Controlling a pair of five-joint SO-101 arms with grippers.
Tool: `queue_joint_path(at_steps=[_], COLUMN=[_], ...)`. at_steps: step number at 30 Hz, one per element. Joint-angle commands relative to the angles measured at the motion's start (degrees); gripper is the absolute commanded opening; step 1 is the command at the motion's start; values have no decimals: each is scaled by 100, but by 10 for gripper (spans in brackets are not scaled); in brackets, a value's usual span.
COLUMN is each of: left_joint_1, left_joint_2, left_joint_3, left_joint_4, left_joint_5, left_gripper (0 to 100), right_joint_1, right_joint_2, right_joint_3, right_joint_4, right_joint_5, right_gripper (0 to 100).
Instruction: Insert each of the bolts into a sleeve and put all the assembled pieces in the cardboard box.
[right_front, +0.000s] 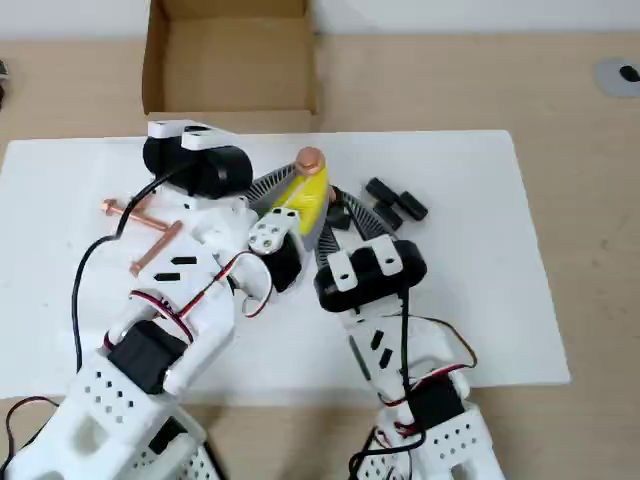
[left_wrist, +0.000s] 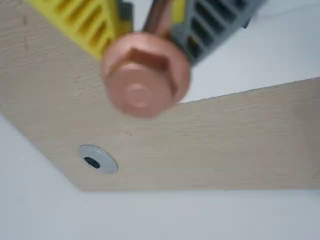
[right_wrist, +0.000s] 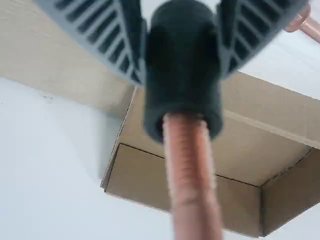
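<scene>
In the left wrist view my left gripper (left_wrist: 160, 20) is shut on a copper bolt (left_wrist: 145, 75), whose hex head faces the camera between a yellow and a grey finger. My right gripper (right_wrist: 182, 30) is shut on a black sleeve (right_wrist: 182, 70), and the bolt's threaded shaft (right_wrist: 192, 185) sits in the sleeve's open end. In the high view the two grippers meet at mid-mat, with the bolt head (right_front: 310, 160) just above the sleeve (right_front: 338, 213). The cardboard box (right_front: 230, 60) stands open beyond the mat's far edge.
Three loose copper bolts (right_front: 110, 207) (right_front: 155, 250) lie on the white mat (right_front: 480, 300) at the left. Several black sleeves (right_front: 395, 200) lie right of the grippers. A grey grommet (right_front: 620, 75) is set in the wooden table at far right.
</scene>
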Motion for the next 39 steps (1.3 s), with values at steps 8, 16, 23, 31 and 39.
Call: queue_joint_path(at_steps=[8,16,23,31,39], left_joint_1=[756,800,791,712,-571], left_joint_2=[92,92,92,92,40], left_joint_3=[18,-211,-211,-185,-158], left_joint_4=[308,844,923,923,905], left_joint_5=[185,695,712,686,-273], left_gripper=[10,9,9,9,11], right_joint_1=[-57,-57,-57,-57,-57], right_joint_2=[-681,-681,-681,-681,-673], right_joint_3=[-13,-13,-13,-13,-13], right_joint_4=[-211,-211,-211,-211,-35], right_joint_5=[35,35,35,35,35], right_gripper=[12,12,12,12,12])
